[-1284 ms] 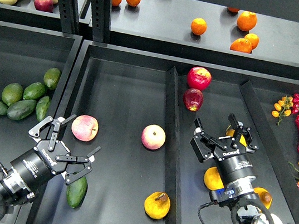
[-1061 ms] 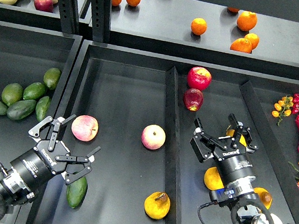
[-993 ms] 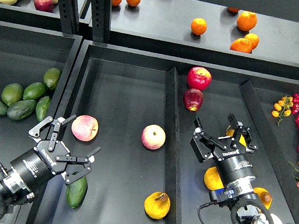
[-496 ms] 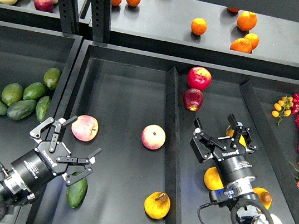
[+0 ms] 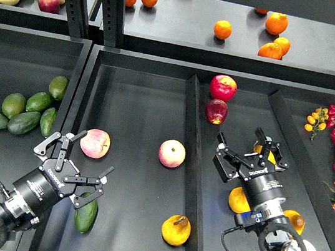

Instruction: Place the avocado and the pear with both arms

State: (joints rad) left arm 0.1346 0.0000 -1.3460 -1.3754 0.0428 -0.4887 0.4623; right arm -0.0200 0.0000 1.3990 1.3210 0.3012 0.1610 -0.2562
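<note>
A dark green avocado [image 5: 85, 213] lies in the middle tray near its left wall, partly under my left gripper's lower finger. My left gripper [image 5: 79, 166] is open and empty just above it, next to a pink apple [image 5: 94, 143]. A golden pear [image 5: 176, 230] with a brown stem lies near the front of the middle tray, left of the divider. My right gripper [image 5: 250, 152] is open and empty in the right compartment, over a yellow fruit [image 5: 266, 154] partly hidden behind its fingers.
Several avocados [image 5: 24, 121] lie in the left tray. A second pink apple [image 5: 171, 153] sits mid-tray. Two red apples [image 5: 222, 87] lie at the back right. Yellow-orange fruits [image 5: 238, 200] sit beside my right arm. A divider [image 5: 190, 167] splits the tray. Oranges [image 5: 222, 29] lie on the shelf.
</note>
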